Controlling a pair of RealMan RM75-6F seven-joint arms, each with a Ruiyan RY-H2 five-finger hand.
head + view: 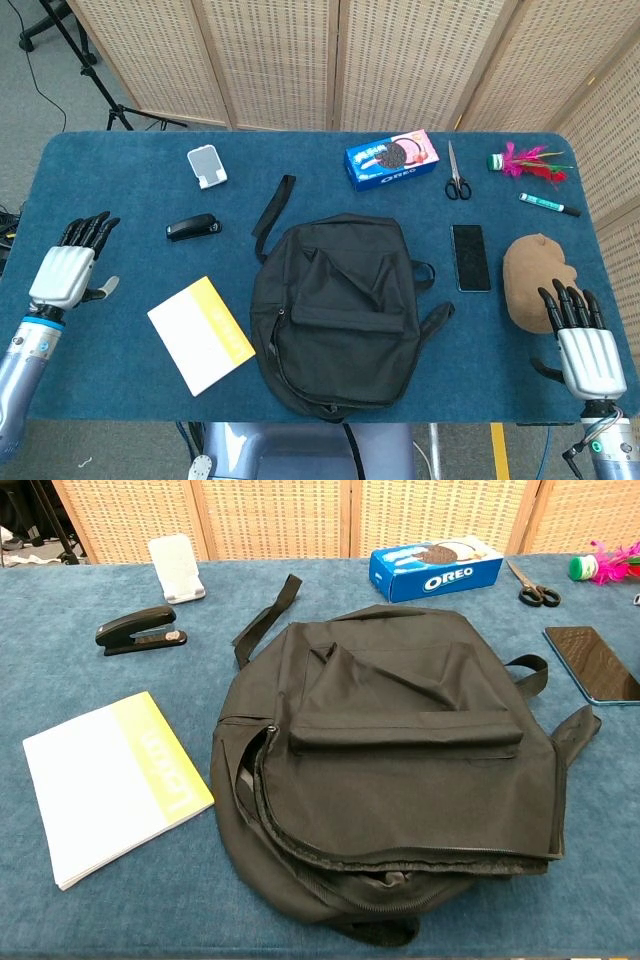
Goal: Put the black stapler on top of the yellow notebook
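Observation:
The black stapler [193, 227] [138, 628] lies on the blue table, left of centre. Nearer the front edge lies the notebook [201, 333] [111, 783], white with a yellow band, apart from the stapler. My left hand [72, 268] hovers at the table's left edge, fingers spread and empty, well left of the stapler. At the front right corner my right hand [582, 343] is also empty with its fingers apart, beside a brown lump. Neither hand shows in the chest view.
A black backpack [340, 315] [400, 770] fills the table's middle. Behind it or to its right lie an Oreo box [392, 158], scissors [456, 178], a phone [470, 257], a marker [549, 205], a pink feathered toy [527, 162]. A white phone stand [206, 165] sits behind the stapler. A brown lump [537, 280] lies right.

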